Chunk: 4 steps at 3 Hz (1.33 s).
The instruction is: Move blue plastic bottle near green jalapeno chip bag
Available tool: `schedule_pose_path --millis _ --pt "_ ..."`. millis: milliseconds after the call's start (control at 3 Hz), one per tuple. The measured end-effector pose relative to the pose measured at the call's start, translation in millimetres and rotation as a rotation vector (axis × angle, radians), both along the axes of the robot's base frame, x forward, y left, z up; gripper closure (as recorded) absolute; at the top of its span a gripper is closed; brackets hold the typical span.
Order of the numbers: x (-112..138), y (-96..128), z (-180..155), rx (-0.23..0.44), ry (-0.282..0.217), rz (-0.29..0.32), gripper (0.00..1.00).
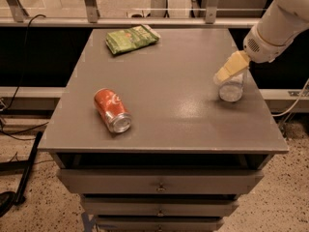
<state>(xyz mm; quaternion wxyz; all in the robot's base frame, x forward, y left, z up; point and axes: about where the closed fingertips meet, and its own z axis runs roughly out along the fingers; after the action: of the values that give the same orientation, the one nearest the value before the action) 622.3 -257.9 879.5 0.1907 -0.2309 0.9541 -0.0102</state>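
Clear plastic at frame right: the blue plastic bottle (231,87) lies on the grey table (183,120), with my gripper (231,67) at its top. I cannot tell whether it grips. I should hold low and firm, then carry it towards the green jalapeno chip bag (131,38), upper left.

Single cam, high, front of table (169,105), tilted down toward 12 o'clock, mid-range; whole top plus drawers (159,180) in frame. Gripper (231,67) at 3 o'clock, on blue plastic bottle (231,90).
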Motion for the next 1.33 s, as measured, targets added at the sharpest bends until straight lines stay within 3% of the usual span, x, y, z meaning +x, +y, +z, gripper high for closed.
schedule_pose_path --millis 333,1000,1333 --pt "7 1 -9 0.037 0.009 -0.094 0.00" --pt "19 13 -23 0.070 0.044 -0.239 0.42" --pt "20 18 -25 0.084 0.044 -0.268 0.65"
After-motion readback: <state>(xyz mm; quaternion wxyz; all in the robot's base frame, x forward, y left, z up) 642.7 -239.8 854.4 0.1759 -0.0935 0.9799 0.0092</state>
